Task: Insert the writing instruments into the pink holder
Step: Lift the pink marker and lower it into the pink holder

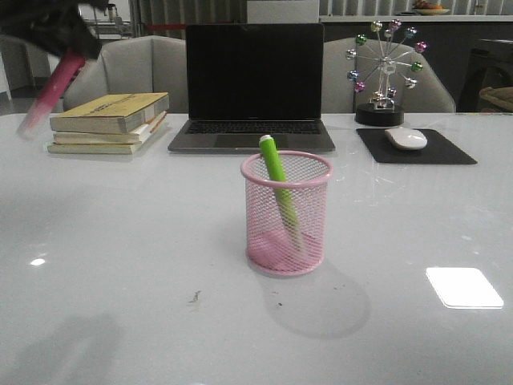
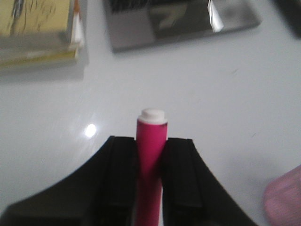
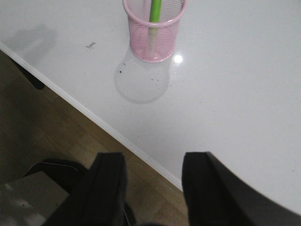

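Note:
The pink mesh holder (image 1: pixel 286 215) stands upright in the middle of the table, with the lime green pen (image 1: pixel 278 191) leaning inside it. In the right wrist view the holder (image 3: pixel 154 29) and the green pen (image 3: pixel 154 12) show from above. My left gripper (image 2: pixel 151 146) is shut on the pink-magenta pen (image 2: pixel 151 155), whose white-capped end points out past the fingers. In the front view that pen (image 1: pixel 50 92) hangs blurred high at the far left, above the books, well left of the holder. My right gripper (image 3: pixel 153 162) is open and empty, over the table's near edge.
A stack of books (image 1: pixel 108 122) lies at the back left, with a laptop (image 1: pixel 252 88) behind the holder. A mouse (image 1: pixel 405 138) on a black pad (image 1: pixel 415 147) and a ferris-wheel ornament (image 1: pixel 385 68) are at the back right. The floor (image 3: pixel 56 136) shows past the table edge.

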You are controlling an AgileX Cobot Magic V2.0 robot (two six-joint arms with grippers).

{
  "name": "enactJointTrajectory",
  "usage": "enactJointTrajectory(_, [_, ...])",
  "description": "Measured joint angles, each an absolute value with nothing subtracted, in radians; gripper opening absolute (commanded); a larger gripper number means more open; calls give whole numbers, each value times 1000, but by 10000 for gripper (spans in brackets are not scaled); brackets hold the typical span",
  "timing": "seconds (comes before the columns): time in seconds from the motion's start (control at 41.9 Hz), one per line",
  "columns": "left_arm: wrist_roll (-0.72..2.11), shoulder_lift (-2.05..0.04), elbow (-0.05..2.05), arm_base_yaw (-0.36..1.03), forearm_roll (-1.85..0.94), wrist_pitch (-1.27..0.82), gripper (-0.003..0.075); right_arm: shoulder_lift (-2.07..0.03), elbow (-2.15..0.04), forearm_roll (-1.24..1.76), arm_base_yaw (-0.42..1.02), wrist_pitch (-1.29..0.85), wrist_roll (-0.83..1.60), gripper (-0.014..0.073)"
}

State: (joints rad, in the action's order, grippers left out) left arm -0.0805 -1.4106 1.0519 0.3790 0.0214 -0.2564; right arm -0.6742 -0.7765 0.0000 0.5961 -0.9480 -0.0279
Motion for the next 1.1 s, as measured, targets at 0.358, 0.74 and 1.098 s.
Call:
enactJointTrajectory(0.358, [-77,-1379,868,665,11,407,92,-674,-777,0,596,-948,-28,402])
enactJointTrajectory(0.74, [-77,-1739,866,823,11,922,92,-674,-777,0,596,-948,-28,402])
enactJointTrajectory(1.098, [-77,-1948,866,826,10,1076,92,-674,-777,0,596,-948,-28,402])
